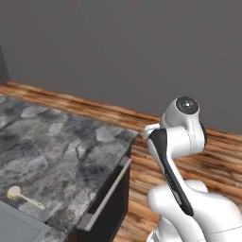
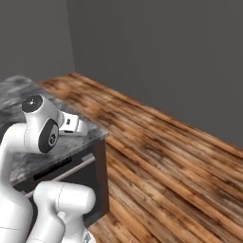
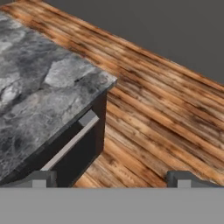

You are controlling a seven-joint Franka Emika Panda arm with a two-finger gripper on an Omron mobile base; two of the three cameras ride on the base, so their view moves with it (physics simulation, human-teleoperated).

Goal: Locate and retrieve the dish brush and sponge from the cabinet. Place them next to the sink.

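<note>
1. Lying on the grey marbled bench (image 1: pixel 61 146), the dish brush (image 1: pixel 21 195) is seen at the lower left of the left base view, cream head toward the left and thin handle pointing right.
2. A yellowish patch is noted just under the brush head; it cannot be told whether this is the sponge.
3. The brush is located just beside a flat grey edge (image 1: pixel 19 224) at the bottom left corner; whether this is the sink rim cannot be told.
4. The claw (image 3: pixel 111 179) is recorded in the hand view with its two dark fingertips (image 3: pixel 41 178) well apart, so it is wide open, and nothing is held between them.
5. The claw is pointed past the bench corner, toward the wooden plank floor (image 3: pixel 166 109).
6. A dark drawer front with a silver handle (image 3: pixel 72 142) is seen below the bench edge.
7. The white arm (image 1: pixel 182 137) is folded at the bench corner, well apart from the brush.
8. A plain grey wall (image 2: pixel 161 52) is noted behind the floor.
</note>
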